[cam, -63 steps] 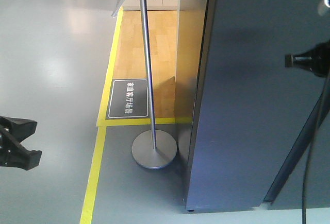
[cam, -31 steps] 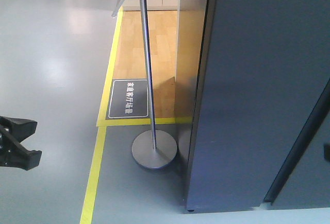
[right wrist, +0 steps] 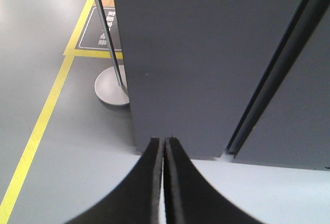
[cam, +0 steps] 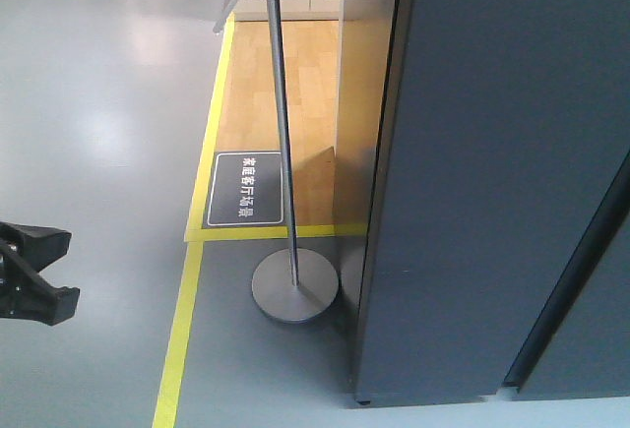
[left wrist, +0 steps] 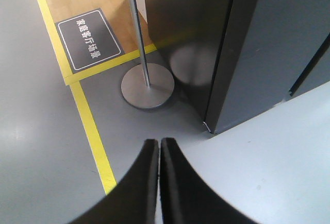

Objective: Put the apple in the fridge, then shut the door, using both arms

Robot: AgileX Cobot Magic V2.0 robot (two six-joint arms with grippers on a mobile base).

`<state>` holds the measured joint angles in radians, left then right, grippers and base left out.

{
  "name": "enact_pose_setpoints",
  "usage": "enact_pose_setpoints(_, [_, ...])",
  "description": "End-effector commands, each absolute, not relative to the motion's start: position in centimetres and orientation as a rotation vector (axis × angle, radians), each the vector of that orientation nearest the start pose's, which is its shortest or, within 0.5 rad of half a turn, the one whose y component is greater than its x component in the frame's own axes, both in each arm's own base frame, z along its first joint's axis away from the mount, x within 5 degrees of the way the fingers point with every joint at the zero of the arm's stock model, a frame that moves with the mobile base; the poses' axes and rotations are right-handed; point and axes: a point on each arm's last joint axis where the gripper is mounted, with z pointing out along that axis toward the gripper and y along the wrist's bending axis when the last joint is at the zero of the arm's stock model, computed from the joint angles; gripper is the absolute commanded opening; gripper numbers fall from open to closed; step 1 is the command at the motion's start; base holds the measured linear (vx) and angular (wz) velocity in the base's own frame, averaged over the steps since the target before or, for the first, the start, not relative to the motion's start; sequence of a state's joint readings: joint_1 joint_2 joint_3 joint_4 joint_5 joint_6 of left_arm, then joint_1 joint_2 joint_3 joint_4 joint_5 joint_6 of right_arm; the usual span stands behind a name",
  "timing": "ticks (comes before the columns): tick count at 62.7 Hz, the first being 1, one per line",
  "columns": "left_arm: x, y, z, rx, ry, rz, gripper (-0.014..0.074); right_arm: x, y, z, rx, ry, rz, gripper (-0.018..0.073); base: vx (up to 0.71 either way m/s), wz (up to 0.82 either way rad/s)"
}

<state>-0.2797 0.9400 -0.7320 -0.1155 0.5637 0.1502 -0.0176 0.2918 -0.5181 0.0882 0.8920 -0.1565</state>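
**Kid:** Where is the apple?

**Me:** I cannot see it anywhere. My left end effector (left wrist: 159, 154) is clenched tight and holds nothing. My right end effector (right wrist: 165, 154) is clenched and bare too. I think the apple may be inside the fridge (cam: 581, 339), but I cannot tell from here.

**Kid:** Is the fridge shut?

**Me:** Only dark grey faces show, with a thin black gap between them, and no white inside. The door (cam: 492, 182) looks closed, or very nearly. So I guess the job is almost done.

**Kid:** What do you do now?

**Me:** If the gap is real, I push the flat face of the door gently with a closed end effector, straight and slow, until it sits flush. Then I pull both arms away.

**Kid:** What else is around?

**Me:** A metal pole (cam: 279, 113) stands on a round base (cam: 294, 288) just beside the door's corner. Yellow tape (cam: 182, 325) runs along the floor, and a dark floor sign (cam: 245, 188) lies past it on the wood.

**Kid:** Is something in the way?

**Me:** The pole is close to my left side. I must not swing wide and knock it over.
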Motion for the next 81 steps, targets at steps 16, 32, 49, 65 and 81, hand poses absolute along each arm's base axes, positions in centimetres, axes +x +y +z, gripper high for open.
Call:
enact_pose_setpoints(16, [18.1,-5.7,32.3,0.372,2.130,-0.205,-0.0006,2.4,0.9,29.1,-0.131,2.084,0.053,-0.0003,0.00,0.00])
enact_pose_setpoints(32, [18.0,-5.7,32.3,0.371,2.130,-0.208,-0.0006,2.3,1.0,29.0,-0.132,2.100,0.069,-0.0003,0.00,0.00])
enact_pose_setpoints(49, [16.5,-5.2,33.8,0.376,2.042,-0.188,-0.0006,2.3,1.0,29.0,-0.130,2.100,0.069,-0.0003,0.00,0.00])
enact_pose_setpoints(65, [11.4,-1.9,33.1,0.221,1.825,-0.067,-0.0006,2.3,1.0,29.0,-0.130,2.100,0.069,-0.0003,0.00,0.00])
enact_pose_setpoints(81, [8.1,-0.4,27.9,0.096,1.655,0.013,-0.0006,2.3,1.0,29.0,-0.131,2.105,0.070,-0.0003,0.00,0.00])
